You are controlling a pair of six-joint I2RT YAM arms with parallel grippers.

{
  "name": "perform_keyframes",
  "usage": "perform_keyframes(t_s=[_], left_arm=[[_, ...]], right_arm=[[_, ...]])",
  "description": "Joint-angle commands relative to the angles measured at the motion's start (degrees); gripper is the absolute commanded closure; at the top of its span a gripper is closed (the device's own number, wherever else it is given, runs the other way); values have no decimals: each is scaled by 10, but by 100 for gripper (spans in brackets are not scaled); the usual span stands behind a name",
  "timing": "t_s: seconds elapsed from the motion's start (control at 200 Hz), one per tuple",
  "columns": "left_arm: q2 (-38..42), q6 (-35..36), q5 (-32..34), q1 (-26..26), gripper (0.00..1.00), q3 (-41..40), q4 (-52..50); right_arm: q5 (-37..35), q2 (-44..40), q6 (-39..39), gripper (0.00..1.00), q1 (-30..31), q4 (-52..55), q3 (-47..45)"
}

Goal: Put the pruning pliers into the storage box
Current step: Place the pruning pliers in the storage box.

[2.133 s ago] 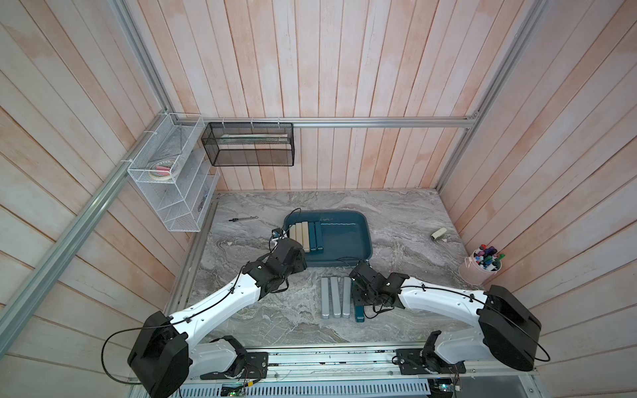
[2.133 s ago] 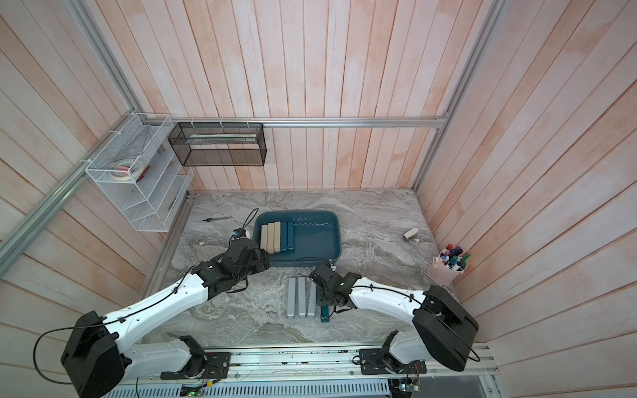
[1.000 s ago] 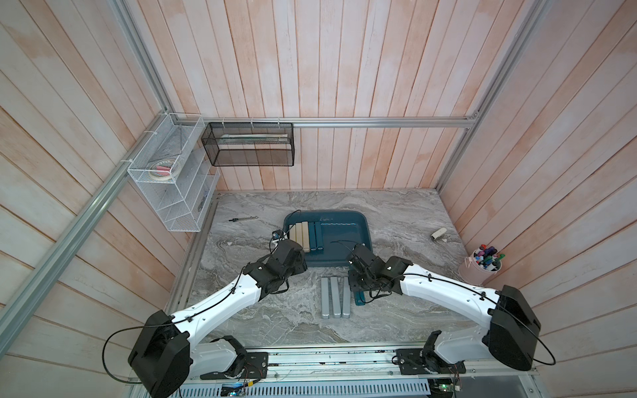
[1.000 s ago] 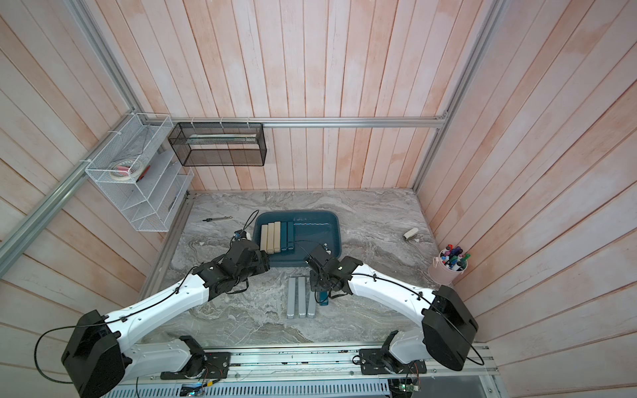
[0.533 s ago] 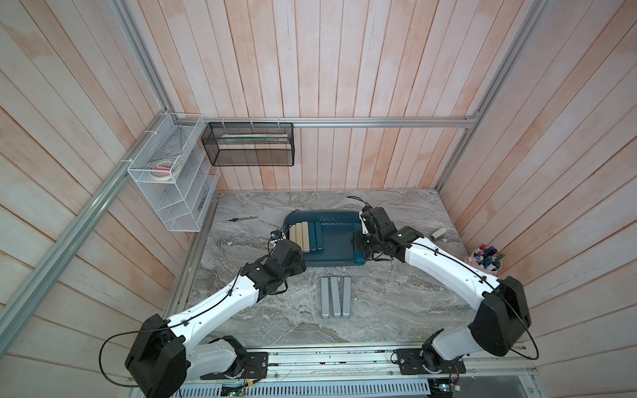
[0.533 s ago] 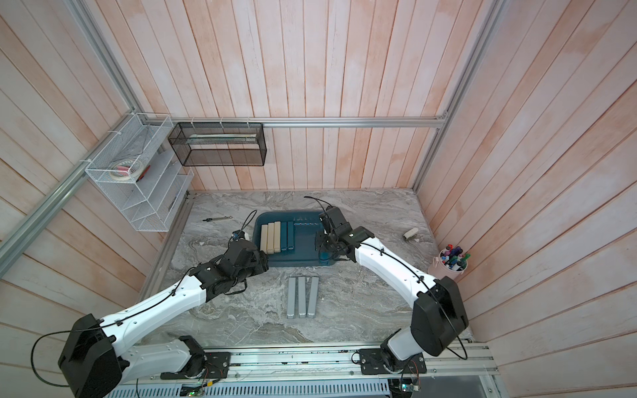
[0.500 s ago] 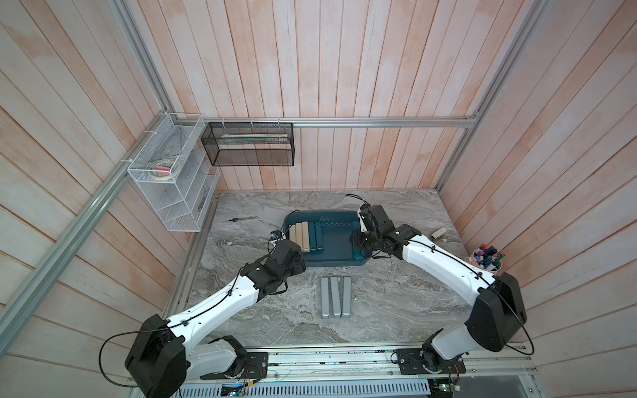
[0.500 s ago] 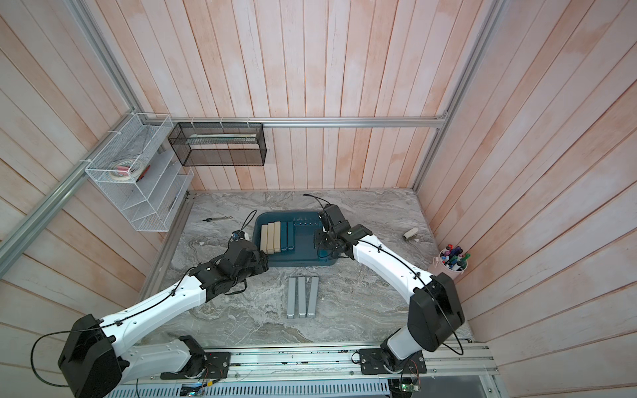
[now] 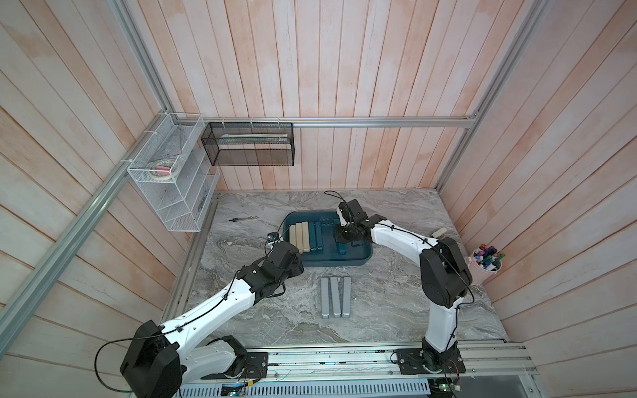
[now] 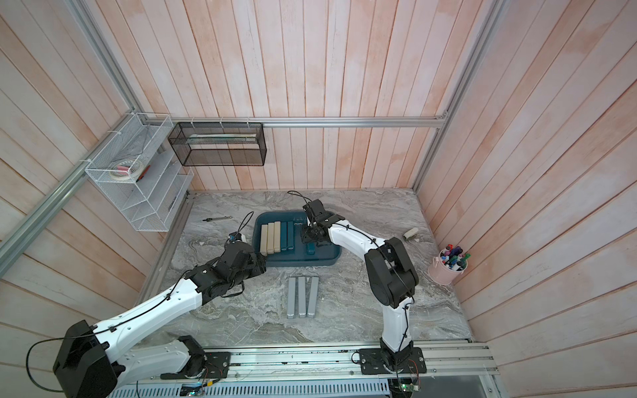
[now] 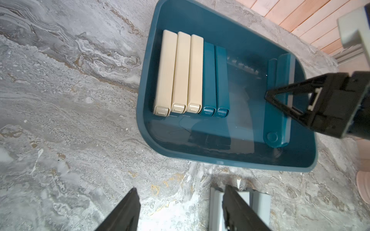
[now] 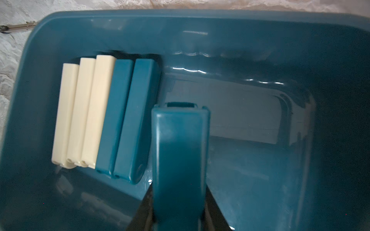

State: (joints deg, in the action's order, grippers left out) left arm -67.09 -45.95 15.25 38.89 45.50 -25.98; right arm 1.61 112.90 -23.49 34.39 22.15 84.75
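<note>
The storage box (image 9: 331, 262) is a dark teal tray at mid-table, seen in both top views. Three beige pruning pliers (image 9: 299, 237) and two teal ones (image 9: 315, 236) lie side by side in its left half. My right gripper (image 9: 344, 237) is shut on a third teal bar (image 12: 180, 150) inside the box's right half (image 11: 280, 96); whether the bar touches the floor I cannot tell. Three grey bars (image 9: 335, 297) lie on the table in front of the box. My left gripper (image 11: 180, 188) stands open and holds nothing, near the box's front left corner (image 10: 262, 258).
A thin silver tool (image 9: 243, 218) lies at the back left. A small beige piece (image 9: 438, 232) and a pink cup of markers (image 9: 486, 262) sit at the right wall. A white wire rack (image 9: 172, 172) and a black mesh basket (image 9: 251, 144) hang on the walls.
My right gripper has carried the teal bar from beside the grey bars back and up into the box's right half. The left arm has barely moved.
</note>
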Motion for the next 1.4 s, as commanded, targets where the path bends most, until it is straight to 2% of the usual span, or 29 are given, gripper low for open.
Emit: perform_keyframes(t_s=[0.0, 0.385, 0.61, 0.91, 1.24, 1.395], left_arm=[[11, -6, 7, -4, 31, -15, -4], [25, -15, 7, -5, 31, -32, -4], [30, -15, 11, -5, 31, -37, -9], [32, -12, 14, -8, 31, -36, -14], [35, -12, 16, -9, 31, -41, -15], [37, -12, 13, -8, 31, -40, -19]], right_arm=[[-7, 30, 9, 79, -3, -24, 31], [-28, 159, 7, 78, -5, -5, 173], [-12, 201, -10, 78, -5, 4, 223], [3, 214, -45, 76, 8, -8, 227], [-14, 217, -37, 74, 30, 2, 239], [-20, 216, -37, 64, 30, 15, 246]])
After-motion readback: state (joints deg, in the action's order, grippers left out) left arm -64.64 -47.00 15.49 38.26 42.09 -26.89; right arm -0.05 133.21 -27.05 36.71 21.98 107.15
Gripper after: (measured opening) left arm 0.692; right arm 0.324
